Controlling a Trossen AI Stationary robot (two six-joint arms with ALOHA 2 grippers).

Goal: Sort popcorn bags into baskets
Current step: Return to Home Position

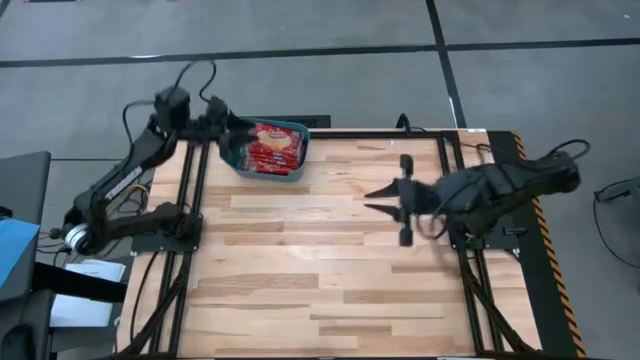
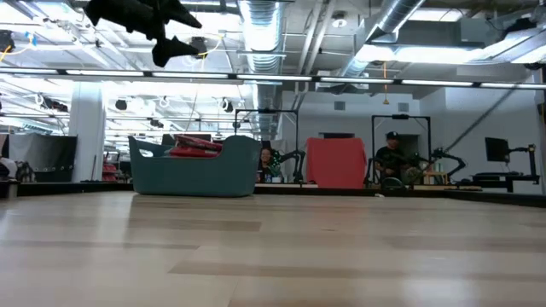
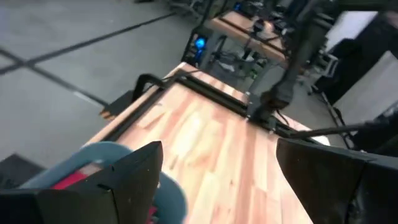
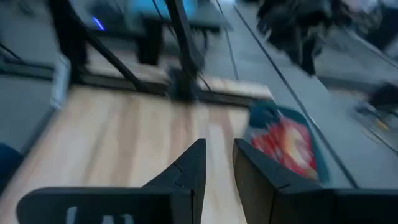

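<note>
The teal-blue basket [image 1: 303, 133] stands at the table's far left and holds several red popcorn bags [image 1: 272, 148] lying flat on one another. In the low view the bags [image 2: 192, 147] rise above the basket's wall [image 2: 194, 175]. My left gripper [image 1: 240, 140] hovers open over the basket's left end, high above it [image 2: 158, 30], and holds nothing. The left wrist view shows the basket's rim [image 3: 99, 152] under one finger. My right gripper [image 1: 366, 200] is open and empty, above the table's middle right, pointing left toward the basket [image 4: 267, 115].
Bare wooden tabletop [image 1: 330, 270] lies between the arms and toward the near edge. Black frame rails [image 1: 452, 180] run along the left and right sides. In the room beyond the table, a seated person [image 2: 391, 162] and a red panel [image 2: 334, 162] show.
</note>
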